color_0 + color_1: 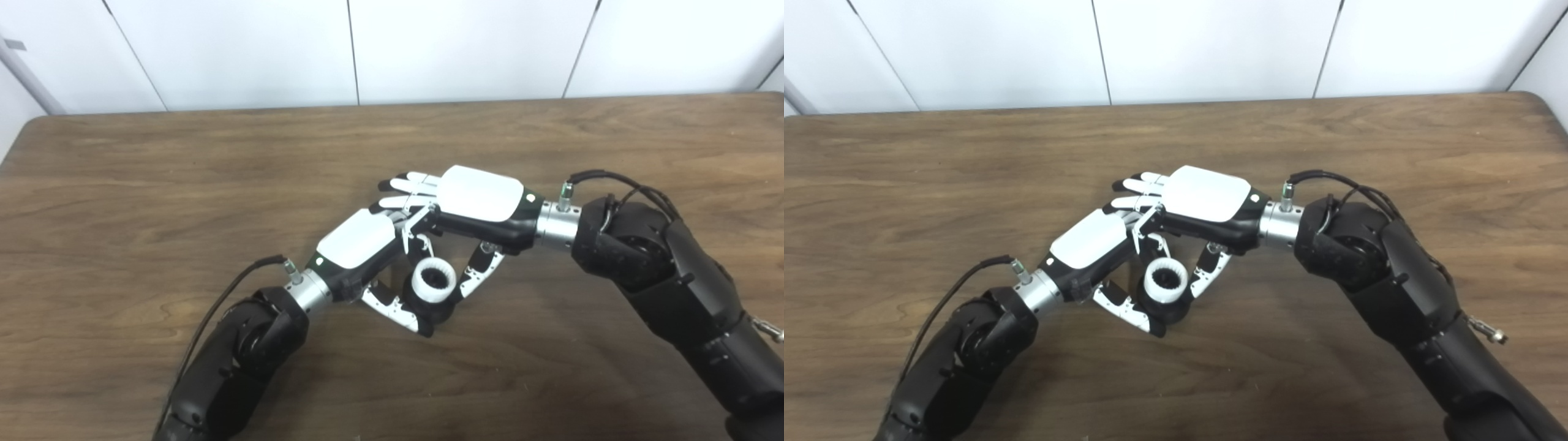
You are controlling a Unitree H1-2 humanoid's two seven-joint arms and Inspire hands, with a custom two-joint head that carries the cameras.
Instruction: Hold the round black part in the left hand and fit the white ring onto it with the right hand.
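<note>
Where the two hands meet near the middle of the table (153,184), the white ring (433,280) sits on top of the black part (438,309), its toothed inner rim facing up and toward the cameras. Only a dark sliver of the part shows beneath and in front of the ring; whether the ring is fully seated on it I cannot tell.

The left hand (358,245) comes in palm down from the lower left and is closed around the part: its thumb (398,309) curls under and in front of the dark body, while its fingers are hidden behind the ring and under the right hand.

The right hand (481,199) reaches in from the right, its white back uppermost, lying partly over the left hand's knuckles. Its thumb (481,269) angles down to the ring's right side, touching or just beside it. Three of its fingers (407,184) stretch out straight and close together to the left, past the ring and above it, while its index finger bends down toward the ring. So this hand is not fully closed; at most the thumb and index finger press on the ring.

Both black forearms rise from the bottom edge, a cable looping at each wrist. White wall panels (465,49) stand behind the table.
</note>
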